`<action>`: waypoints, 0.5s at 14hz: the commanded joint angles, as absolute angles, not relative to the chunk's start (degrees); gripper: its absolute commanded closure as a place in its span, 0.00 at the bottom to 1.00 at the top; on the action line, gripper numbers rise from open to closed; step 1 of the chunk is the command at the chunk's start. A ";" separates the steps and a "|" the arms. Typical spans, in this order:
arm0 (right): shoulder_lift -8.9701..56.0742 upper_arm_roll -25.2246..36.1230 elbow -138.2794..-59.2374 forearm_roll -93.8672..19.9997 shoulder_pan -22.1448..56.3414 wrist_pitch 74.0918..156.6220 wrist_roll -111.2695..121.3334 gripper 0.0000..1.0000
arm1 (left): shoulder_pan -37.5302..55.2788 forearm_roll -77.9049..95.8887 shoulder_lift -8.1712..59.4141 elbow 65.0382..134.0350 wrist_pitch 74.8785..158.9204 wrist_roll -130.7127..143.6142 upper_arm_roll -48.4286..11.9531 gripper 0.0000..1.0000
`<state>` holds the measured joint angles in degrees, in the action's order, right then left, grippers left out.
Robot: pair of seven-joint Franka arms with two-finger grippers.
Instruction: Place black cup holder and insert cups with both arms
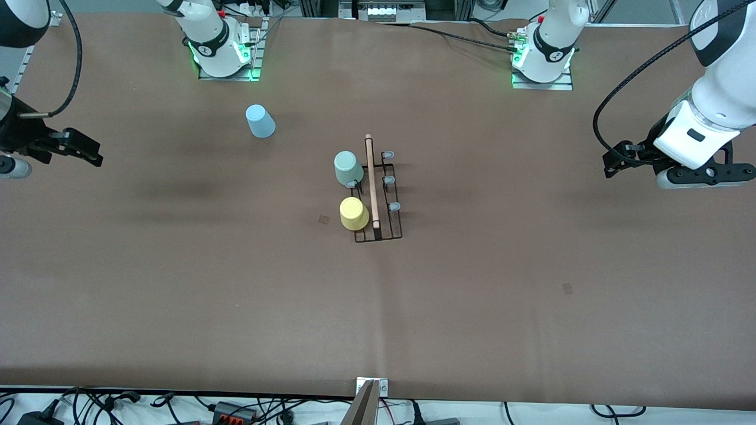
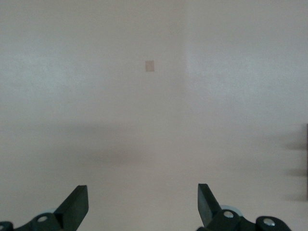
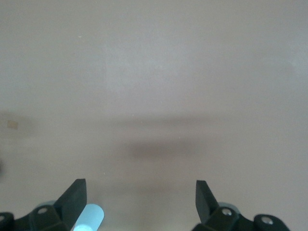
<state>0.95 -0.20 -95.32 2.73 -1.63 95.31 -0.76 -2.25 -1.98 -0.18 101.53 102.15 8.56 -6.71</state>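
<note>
The black cup holder point(image 1: 390, 227) stands mid-table, its wooden rod point(image 1: 371, 180) on top. A sage green cup point(image 1: 348, 167) and a yellow cup point(image 1: 354, 213) sit upside down on prongs on its right-arm side. Three pale-blue-tipped prongs point(image 1: 389, 180) on the left-arm side are bare. The light blue cup point(image 1: 260, 121) stands upside down on the table, farther from the front camera, toward the right arm's end. My right gripper point(image 1: 85, 152) point(image 3: 139, 199) is open and empty over the right arm's end; the blue cup point(image 3: 89, 217) shows beside one finger. My left gripper point(image 1: 614, 162) point(image 2: 143, 202) is open and empty over the left arm's end.
Small tape marks lie on the brown table: one beside the yellow cup point(image 1: 323, 219) and one nearer the front camera toward the left arm's end point(image 1: 567, 288). The arm bases point(image 1: 221, 53) point(image 1: 543, 59) stand along the farthest edge. Cables and a metal bracket point(image 1: 372, 386) line the nearest edge.
</note>
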 commanded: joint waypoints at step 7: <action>-0.88 -0.70 -97.21 1.58 -2.46 95.01 0.70 0.00 | -2.29 -0.79 0.88 99.76 100.55 7.12 -6.42 0.00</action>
